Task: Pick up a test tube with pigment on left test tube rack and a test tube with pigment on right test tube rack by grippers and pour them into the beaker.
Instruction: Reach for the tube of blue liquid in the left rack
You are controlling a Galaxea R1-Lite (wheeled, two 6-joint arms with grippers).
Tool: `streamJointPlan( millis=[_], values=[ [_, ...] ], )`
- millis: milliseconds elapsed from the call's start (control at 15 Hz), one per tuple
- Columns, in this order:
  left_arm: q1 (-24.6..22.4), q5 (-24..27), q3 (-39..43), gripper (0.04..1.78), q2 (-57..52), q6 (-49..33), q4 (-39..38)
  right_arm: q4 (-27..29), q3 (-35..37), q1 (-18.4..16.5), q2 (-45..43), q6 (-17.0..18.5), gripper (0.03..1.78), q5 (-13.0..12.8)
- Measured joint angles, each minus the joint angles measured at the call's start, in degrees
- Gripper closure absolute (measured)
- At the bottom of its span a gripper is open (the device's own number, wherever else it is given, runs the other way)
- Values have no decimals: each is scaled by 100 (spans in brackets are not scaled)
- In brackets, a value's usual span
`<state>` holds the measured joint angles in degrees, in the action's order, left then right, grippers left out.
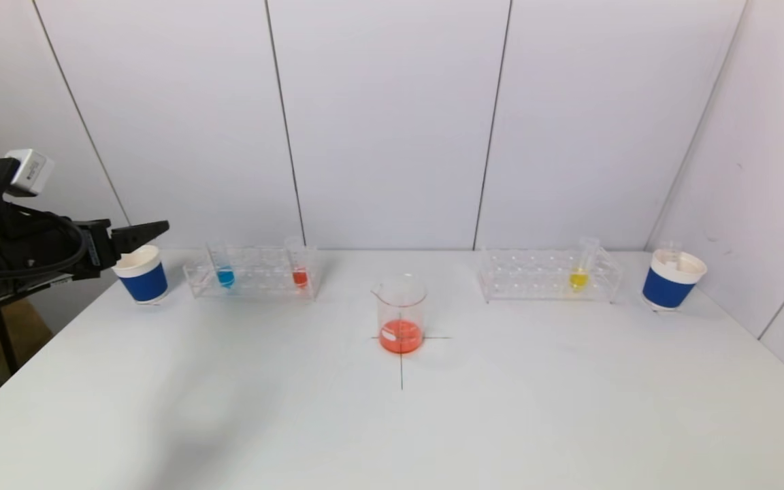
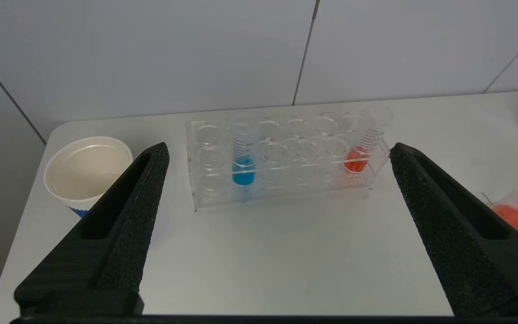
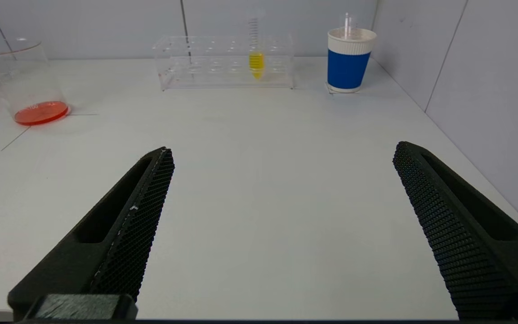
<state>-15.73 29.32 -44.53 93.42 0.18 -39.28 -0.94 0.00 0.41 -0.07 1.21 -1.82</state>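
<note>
My left gripper (image 2: 279,155), fingers wide apart and empty, faces the left rack (image 2: 286,189), whose upright blue tube (image 2: 243,155) stands ahead, nearer than the red tube (image 2: 364,144).

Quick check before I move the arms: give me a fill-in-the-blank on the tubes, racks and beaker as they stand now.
1. The left rack holds a red tube and a ____ one.
2. The right rack holds one tube filled with ____ pigment.
3. The beaker contains ____ liquid.
4. The left gripper and right gripper are both ____.

Missing words: blue; yellow; red; open
</note>
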Motion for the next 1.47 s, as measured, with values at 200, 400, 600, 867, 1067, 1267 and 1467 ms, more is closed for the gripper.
streamJointPlan(
  millis=[200,400,600,867,1067,1267,1467],
  values=[
    [13,-44,112,10,29,9,-40,0,0,0,0,2,4,-2],
    [57,-44,154,10,73,22,-116,0,0,0,0,0,4,-2],
    [63,-35,236,10,341,276,-575,0,0,0,0,0,4,0],
    [62,-20,444,10,1030,406,-1836,0,0,-1,0,0,4,0],
    [62,-5,471,10,1598,397,-2604,0,0,-4,0,2,4,-2],
    [93,-2,466,10,2097,408,-3126,0,0,0,0,2,4,-2],
    [171,-2,479,10,2459,404,-3432,0,0,0,0,2,4,-2]
  ],
)
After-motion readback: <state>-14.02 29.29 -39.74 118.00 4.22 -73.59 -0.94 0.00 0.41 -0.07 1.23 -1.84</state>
